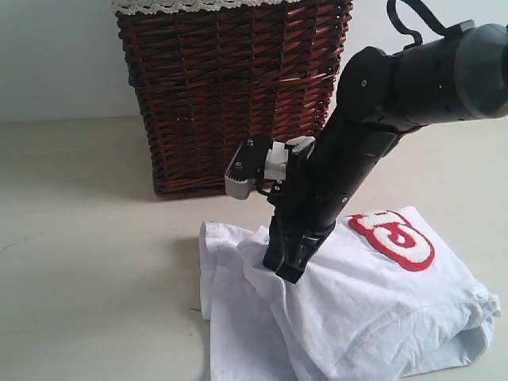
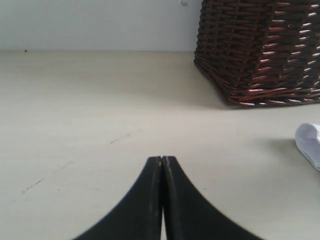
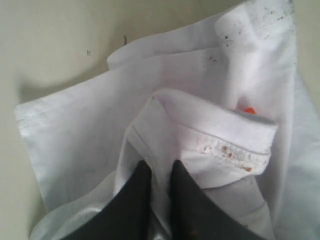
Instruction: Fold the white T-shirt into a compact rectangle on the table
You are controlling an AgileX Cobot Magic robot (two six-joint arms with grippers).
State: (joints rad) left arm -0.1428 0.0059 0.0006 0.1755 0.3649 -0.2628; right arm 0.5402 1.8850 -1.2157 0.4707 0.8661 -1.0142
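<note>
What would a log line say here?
right gripper: shut on white T-shirt | left gripper: shut, empty | fold: unfinished, rumpled on table

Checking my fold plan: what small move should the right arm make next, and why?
Probably lift the pinched fold and carry it across. The right gripper is shut on a raised ridge of the crumpled, red-lettered white cotton T-shirt on the pale beige table; the left gripper is shut, empty.

T-shirt (image 1: 381, 309) white; lettering (image 1: 394, 236) white, red outline; tag (image 3: 249, 110) orange. Basket (image 1: 230, 87) dark red-brown weave, lace trim (image 1: 198, 6) white. Worktop (image 1: 87, 238) pale beige. Left claw (image 2: 162, 160), right claw (image 3: 160, 167) black.
</note>
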